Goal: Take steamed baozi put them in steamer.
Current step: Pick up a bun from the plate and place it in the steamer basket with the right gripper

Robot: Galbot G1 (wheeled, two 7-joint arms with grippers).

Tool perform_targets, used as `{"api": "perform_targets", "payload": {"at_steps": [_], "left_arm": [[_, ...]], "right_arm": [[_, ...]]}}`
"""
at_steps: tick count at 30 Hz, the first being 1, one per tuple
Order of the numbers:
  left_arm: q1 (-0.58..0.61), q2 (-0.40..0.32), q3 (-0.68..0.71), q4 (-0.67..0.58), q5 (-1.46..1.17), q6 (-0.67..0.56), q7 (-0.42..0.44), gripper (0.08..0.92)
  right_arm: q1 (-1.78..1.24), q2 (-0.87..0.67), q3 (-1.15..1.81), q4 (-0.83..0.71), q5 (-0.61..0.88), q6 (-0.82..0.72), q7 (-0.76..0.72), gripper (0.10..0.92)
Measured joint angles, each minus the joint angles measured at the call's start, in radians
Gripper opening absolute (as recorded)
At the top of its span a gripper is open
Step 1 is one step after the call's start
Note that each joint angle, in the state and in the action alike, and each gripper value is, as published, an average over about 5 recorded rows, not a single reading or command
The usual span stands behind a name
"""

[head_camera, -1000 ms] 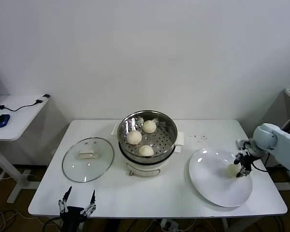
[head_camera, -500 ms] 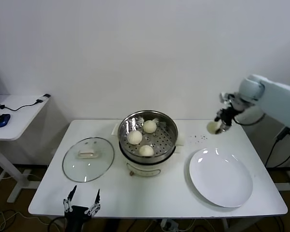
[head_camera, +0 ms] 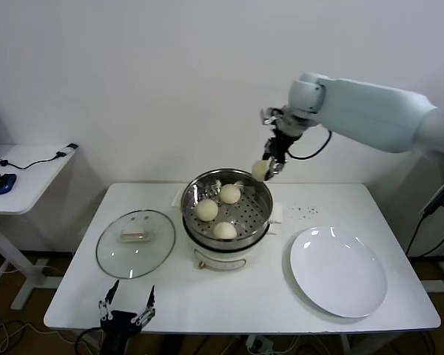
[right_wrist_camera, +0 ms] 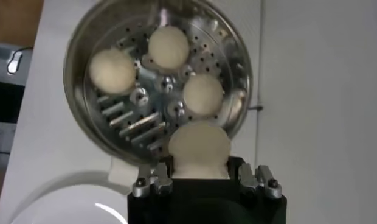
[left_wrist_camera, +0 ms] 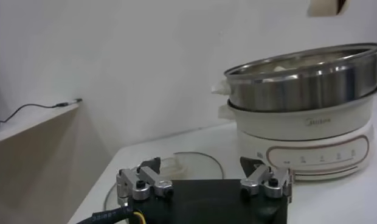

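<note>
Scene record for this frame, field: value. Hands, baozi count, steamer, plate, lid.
right hand: shut on a baozi, raised over the steamer's far right rim
left hand: open, idle at the table's near edge
steamer: three baozi on the perforated floor
plate: bare, right of steamer
glass lid: flat on table, left of steamer

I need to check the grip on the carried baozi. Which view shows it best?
The right wrist view: the baozi fills the right tool, above the steamer. The head view shows it small over the rim. The left wrist view catches only a cropped corner.
</note>
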Motion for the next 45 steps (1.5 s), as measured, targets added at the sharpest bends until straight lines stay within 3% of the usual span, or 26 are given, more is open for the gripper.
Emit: {"api": "perform_targets", "payload": {"at_steps": [23,32,45], "left_arm": [[-0.021,0.001,-0.002,0.031,-0.011,0.004,0.000,0.823],[-0.024,0.001,-0.001,0.032,-0.010,0.006,0.001,0.823],[-0.019,0.004,0.003,0.025,0.001,0.006,0.000,0.823]], "right_arm": [[-0.142,0.104,-0.098,-0.008,-0.003,-0.042,0.075,0.591],[-0.162,0.110,-0.092,-0.031,-0.021,-0.047,0.075,0.794],[-0.110,0.054,-0.043,0.001,0.009,-0.042,0.060,0.823]]}}
